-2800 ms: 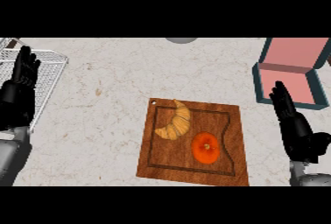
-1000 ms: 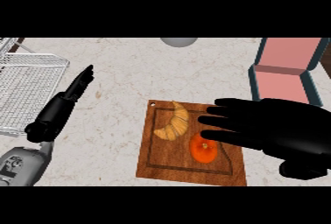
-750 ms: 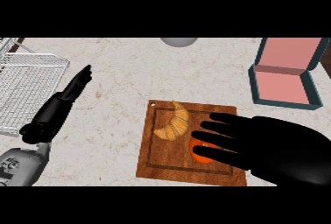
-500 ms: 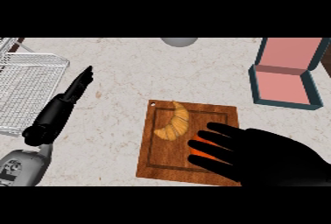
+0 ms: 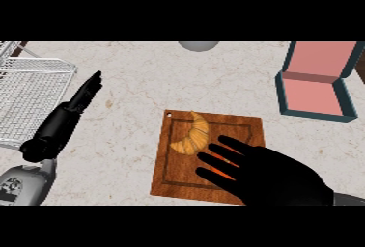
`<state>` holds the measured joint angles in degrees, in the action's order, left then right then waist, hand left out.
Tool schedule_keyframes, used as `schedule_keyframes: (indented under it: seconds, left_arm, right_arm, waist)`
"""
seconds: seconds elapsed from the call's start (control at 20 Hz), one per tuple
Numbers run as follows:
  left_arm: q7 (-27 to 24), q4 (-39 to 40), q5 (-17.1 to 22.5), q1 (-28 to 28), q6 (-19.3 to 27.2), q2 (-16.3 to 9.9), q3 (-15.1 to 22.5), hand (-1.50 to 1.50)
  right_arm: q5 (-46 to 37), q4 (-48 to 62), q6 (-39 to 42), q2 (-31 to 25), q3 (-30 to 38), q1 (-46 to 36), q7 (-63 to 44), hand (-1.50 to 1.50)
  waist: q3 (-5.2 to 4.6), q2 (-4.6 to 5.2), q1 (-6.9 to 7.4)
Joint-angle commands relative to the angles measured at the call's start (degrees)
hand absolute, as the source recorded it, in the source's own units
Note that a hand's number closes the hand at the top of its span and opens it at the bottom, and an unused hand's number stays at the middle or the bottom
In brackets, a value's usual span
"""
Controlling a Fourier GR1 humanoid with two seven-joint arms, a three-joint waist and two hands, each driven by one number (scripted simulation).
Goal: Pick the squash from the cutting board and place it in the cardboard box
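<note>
A wooden cutting board (image 5: 173,179) lies at the centre of the counter. On its upper left part rests a golden croissant (image 5: 191,135). The orange squash (image 5: 214,167) shows only as thin slivers between the fingers of my right hand (image 5: 278,178), which lies spread over it with fingers extended, open. The box (image 5: 317,82) stands at the upper right, teal outside and pink inside, with its lid up. My left hand (image 5: 78,103) hovers left of the board, fingers straight and pointing up, holding nothing.
A wire basket (image 5: 28,91) fills the upper left corner, just beyond my left hand. A grey round object (image 5: 198,46) sits at the counter's far edge. Bare marble lies between the board and the box.
My right hand has drawn back toward the lower edge and settled lower over the board, now hiding nearly all of the squash. The left arm swung inward earlier and has since stayed still.
</note>
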<state>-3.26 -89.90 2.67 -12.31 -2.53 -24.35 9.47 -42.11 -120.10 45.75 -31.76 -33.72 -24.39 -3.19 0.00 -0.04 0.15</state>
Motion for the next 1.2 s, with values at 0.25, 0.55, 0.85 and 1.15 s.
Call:
schedule_keyframes:
  seconds: [0.25,0.55,0.85,1.15]
  left_arm:
    - [-0.41,2.12,-2.68,-1.20,-2.34,3.35,-2.90,0.00]
    - [1.16,-0.05,-4.83,-0.28,-3.93,4.61,-3.45,0.00]
    - [-3.30,3.47,-5.48,0.53,-6.29,5.09,-6.32,0.00]
    - [0.37,1.31,-7.09,-0.37,-7.08,6.46,-7.25,0.00]
  right_arm:
    - [-11.85,5.76,-0.76,7.51,-4.52,0.57,0.92,-1.50]
    - [-17.68,9.88,-4.43,7.86,-3.03,2.16,5.66,-1.50]
    - [-20.68,15.58,-6.14,10.77,-2.66,1.73,10.66,-1.50]
    - [-25.35,17.40,-9.15,11.22,-2.43,5.92,13.47,-1.50]
  waist:
    - [0.00,0.03,0.04]
    - [0.01,0.01,0.03]
    - [0.00,0.04,0.03]
    - [0.01,0.01,-0.10]
